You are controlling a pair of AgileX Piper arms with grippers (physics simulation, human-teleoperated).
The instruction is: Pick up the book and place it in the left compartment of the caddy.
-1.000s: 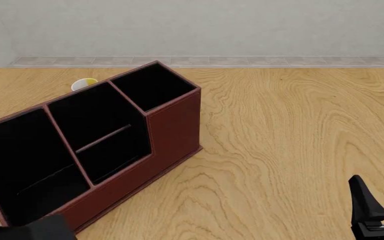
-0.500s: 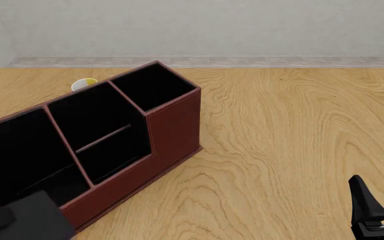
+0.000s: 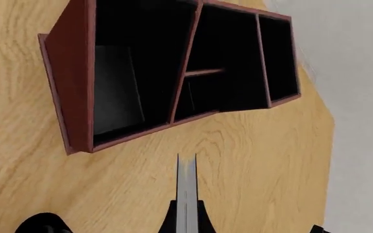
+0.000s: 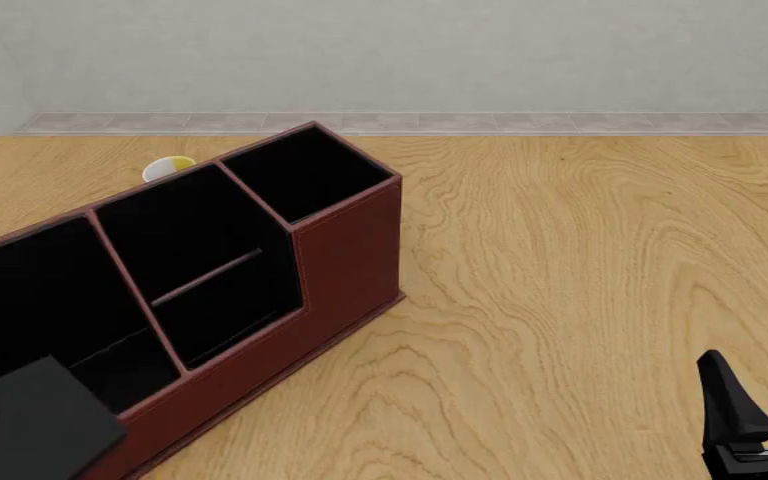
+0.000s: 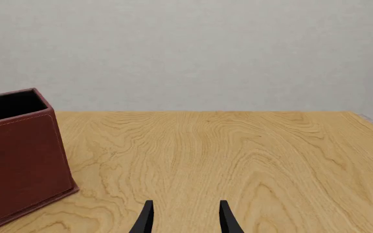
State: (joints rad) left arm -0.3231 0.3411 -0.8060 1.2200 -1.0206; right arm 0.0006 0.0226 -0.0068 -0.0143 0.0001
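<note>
The dark red-brown caddy (image 4: 347, 262) stands at the left of the table, its three black sections open upward. Its left compartment (image 4: 31, 300) is the widest section, nearest the frame's left edge. The black book (image 4: 40, 425) hangs tilted at that compartment's front corner, overlapping the caddy's front wall. In the left wrist view the book (image 3: 186, 179) shows edge-on, a pale page strip between black covers, with my left gripper (image 3: 186, 218) shut on it and the caddy (image 3: 70, 87) and left compartment (image 3: 134, 68) ahead. My right gripper (image 4: 762, 395) (image 5: 184, 218) stands open and empty at the front right.
A small white and yellow object (image 4: 168, 168) lies on the table behind the caddy. The wooden table (image 4: 571, 260) runs back to a pale wall. The caddy's end wall (image 5: 18, 160) shows in the right wrist view.
The book in my left gripper has come up from the bottom-left corner and forward, now overlapping the front of the left compartment. The right arm has not moved.
</note>
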